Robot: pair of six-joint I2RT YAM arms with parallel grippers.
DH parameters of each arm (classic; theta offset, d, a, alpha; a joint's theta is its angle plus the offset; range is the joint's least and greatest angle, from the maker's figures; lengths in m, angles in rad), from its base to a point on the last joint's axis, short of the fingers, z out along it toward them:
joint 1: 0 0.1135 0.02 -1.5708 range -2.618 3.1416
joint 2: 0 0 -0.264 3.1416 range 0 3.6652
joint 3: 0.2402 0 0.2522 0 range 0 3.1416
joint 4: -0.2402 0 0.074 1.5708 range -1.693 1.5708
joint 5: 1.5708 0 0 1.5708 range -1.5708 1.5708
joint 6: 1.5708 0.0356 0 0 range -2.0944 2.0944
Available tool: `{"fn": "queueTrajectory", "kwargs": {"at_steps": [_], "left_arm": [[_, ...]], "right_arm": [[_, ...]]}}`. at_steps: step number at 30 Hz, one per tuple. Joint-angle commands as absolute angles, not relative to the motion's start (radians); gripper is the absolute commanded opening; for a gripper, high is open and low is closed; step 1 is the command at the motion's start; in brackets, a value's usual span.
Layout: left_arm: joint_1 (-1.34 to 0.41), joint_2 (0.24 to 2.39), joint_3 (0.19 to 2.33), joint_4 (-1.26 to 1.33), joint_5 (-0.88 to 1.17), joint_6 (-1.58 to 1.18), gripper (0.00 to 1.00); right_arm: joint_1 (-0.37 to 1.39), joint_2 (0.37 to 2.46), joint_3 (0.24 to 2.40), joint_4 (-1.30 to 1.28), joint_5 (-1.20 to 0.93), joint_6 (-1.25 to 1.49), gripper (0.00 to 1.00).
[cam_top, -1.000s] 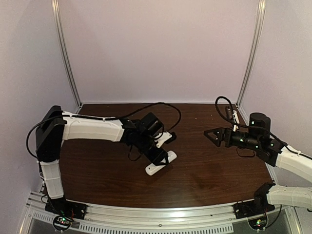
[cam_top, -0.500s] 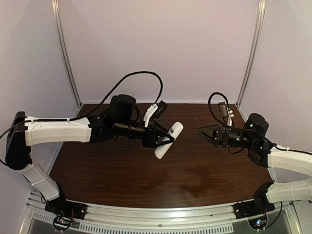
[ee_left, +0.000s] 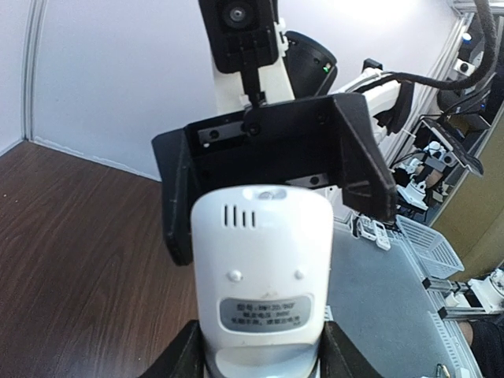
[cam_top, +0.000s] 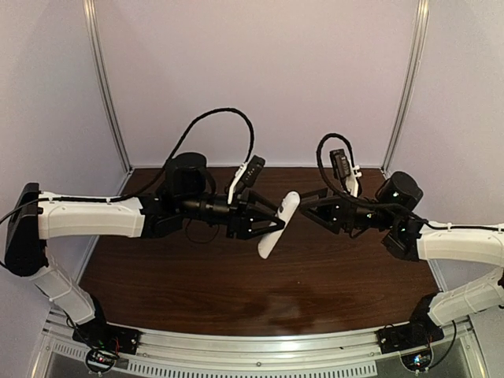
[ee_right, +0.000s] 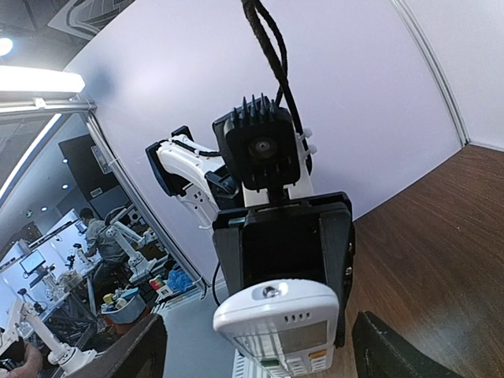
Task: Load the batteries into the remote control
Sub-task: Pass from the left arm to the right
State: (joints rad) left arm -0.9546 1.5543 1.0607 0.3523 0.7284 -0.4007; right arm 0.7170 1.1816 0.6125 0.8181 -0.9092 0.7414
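Slim white plastic rectangular remote control (cam_top: 283, 211) is off the surface, in mid-air over the middle of the dark brown wood-grain bench (cam_top: 236, 291), a bit toward the far edge. It is tilted, with the upper end up and right and the lower end down and left.

The left gripper (cam_top: 266, 223) reaches in from the left side and is clenched on the remote control's lower half, one black finger (ee_left: 183, 356) on each long edge. In the left wrist view the remote control (ee_left: 264, 276) shows its back: a row of small slots, two small dimples and a grey label with print too small to read.

The right gripper (cam_top: 309, 209) comes in from the right side, level with the remote control's upper end. It is released, with the jaws spread wide. In the left wrist view the right gripper (ee_left: 268, 165) has its black jaws either side of the remote control's top end. In the right wrist view the fingers (ee_right: 142, 346) sit at the frame edges with clear gaps to the remote control (ee_right: 287, 327), so there is no contact. That view shows the button face, with a small grey display.

A black cable (cam_top: 224, 118) loops above the left arm.
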Motion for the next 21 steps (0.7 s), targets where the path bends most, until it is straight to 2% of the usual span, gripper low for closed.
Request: {"fn": "queueTrajectory", "kwargs": {"at_steps": [1,8,16,21], "left_arm": [[-0.972,1.535,1.054,0.48,0.801,-0.434,0.15],[-0.971,1.544,1.037,0.543,0.81,-0.474,0.15],[-0.971,1.548,1.029,0.567,0.777,-0.489,0.15],[-0.972,1.548,1.027,0.56,0.765,-0.491,0.15]], "right_arm": [[0.742,1.207,0.663,0.851,-0.909,0.721,0.81],[0.782,1.234,0.699,0.856,-0.915,0.71,0.65],[0.81,1.253,0.707,0.861,-0.914,0.713,0.57],[0.816,1.264,0.704,0.876,-0.916,0.722,0.47]]}}
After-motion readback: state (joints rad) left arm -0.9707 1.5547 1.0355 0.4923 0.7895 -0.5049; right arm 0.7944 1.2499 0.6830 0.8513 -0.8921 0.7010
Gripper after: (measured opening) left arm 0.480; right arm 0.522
